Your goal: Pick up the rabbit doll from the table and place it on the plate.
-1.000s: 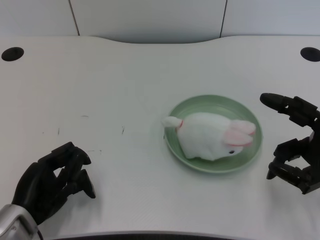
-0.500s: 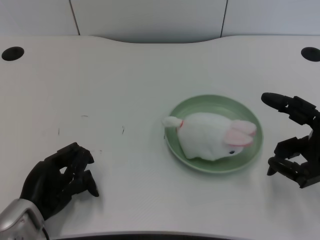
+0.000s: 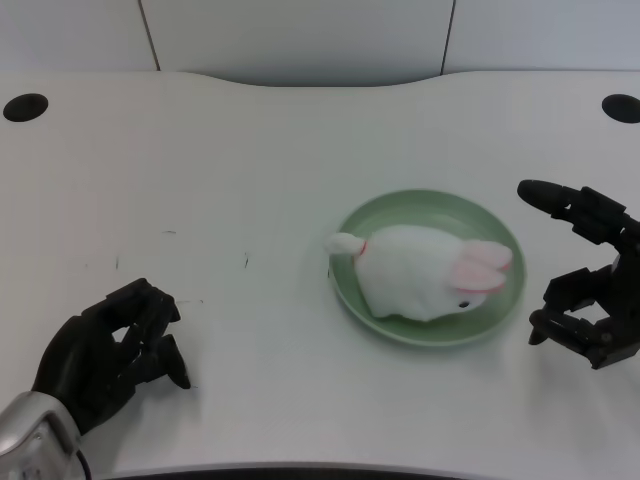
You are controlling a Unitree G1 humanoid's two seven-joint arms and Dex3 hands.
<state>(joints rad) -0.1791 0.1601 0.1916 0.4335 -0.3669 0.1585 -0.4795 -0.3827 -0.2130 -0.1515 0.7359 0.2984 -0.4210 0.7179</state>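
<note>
The white rabbit doll [image 3: 420,272] with pink ears lies on its side on the green plate [image 3: 428,208], right of the table's middle. Its tail end pokes over the plate's left rim. My left hand [image 3: 108,352] hovers over the front left of the table, far from the plate. Its fingers are curled in and it holds nothing.
My right hand [image 3: 590,290] waits just right of the plate, fingers spread. Two dark round holes [image 3: 24,106] [image 3: 621,107] sit in the table's far corners. The table's back edge curves inward behind the plate.
My left hand shifted slightly near the front left edge, staying curled and empty. The rabbit doll and plate have not moved.
</note>
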